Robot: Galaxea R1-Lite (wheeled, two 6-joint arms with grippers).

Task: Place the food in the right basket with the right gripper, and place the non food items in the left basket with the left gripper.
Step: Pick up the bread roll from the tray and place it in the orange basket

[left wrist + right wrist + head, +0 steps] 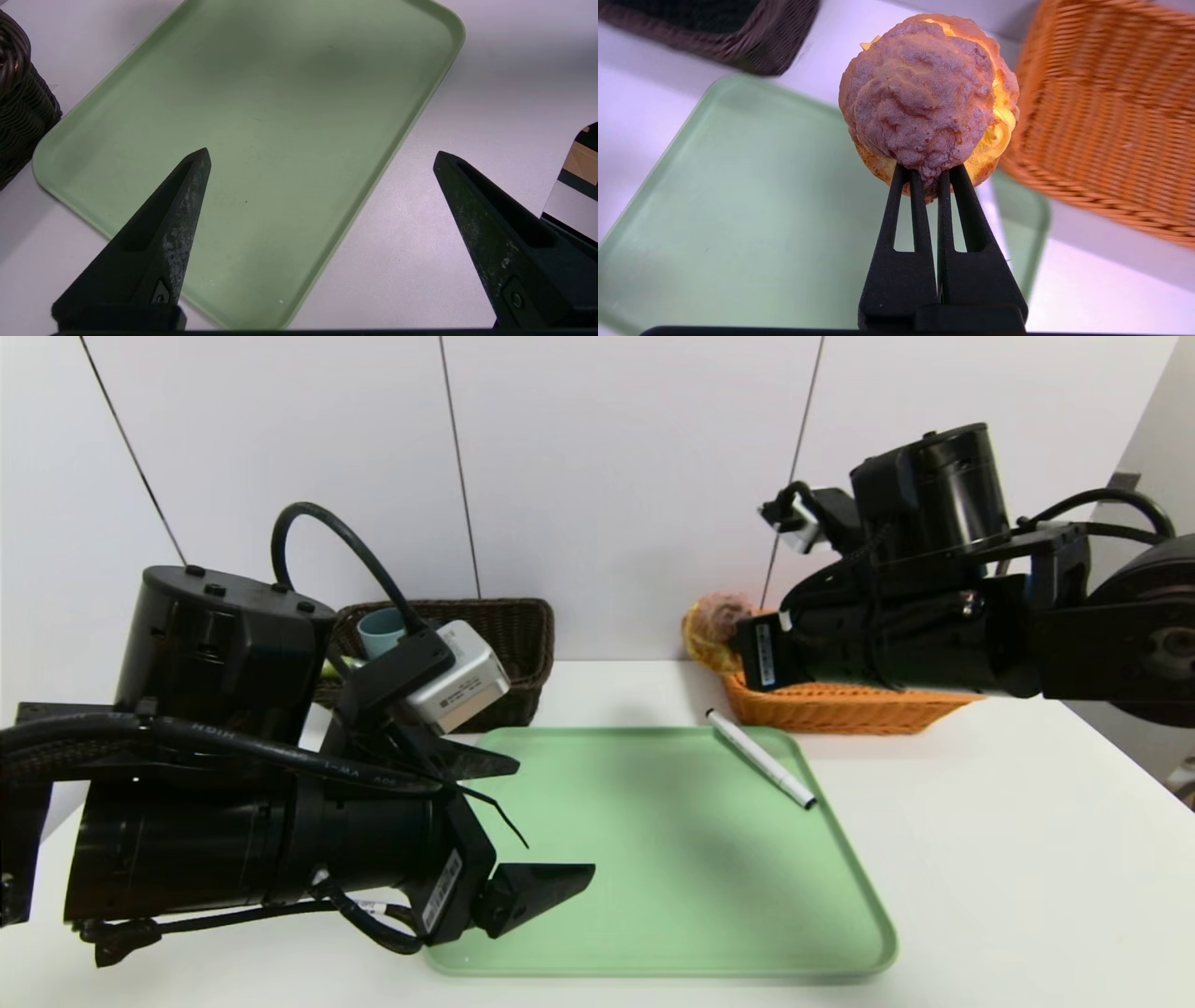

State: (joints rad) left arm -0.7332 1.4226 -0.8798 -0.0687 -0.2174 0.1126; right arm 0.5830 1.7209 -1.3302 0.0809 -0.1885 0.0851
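Bun (920,98) in right claw (930,186), basketside

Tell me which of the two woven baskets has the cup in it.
The dark brown woven basket: the blue-grey cup sits inside it, unlike the orange one.

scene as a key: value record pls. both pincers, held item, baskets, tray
right pincer: closed on the bun, raised beside the orange basket
right pincer holds: bun, by its edge
left pincer: open and empty, above the tray's left side
left pincer position
right pincer position
left basket: dark brown wicker; cup inside
right basket: orange wicker; bun not in it
tray: green; marker at its far right corner, tip past the rim
remaining: bun to right basket, marker to left basket
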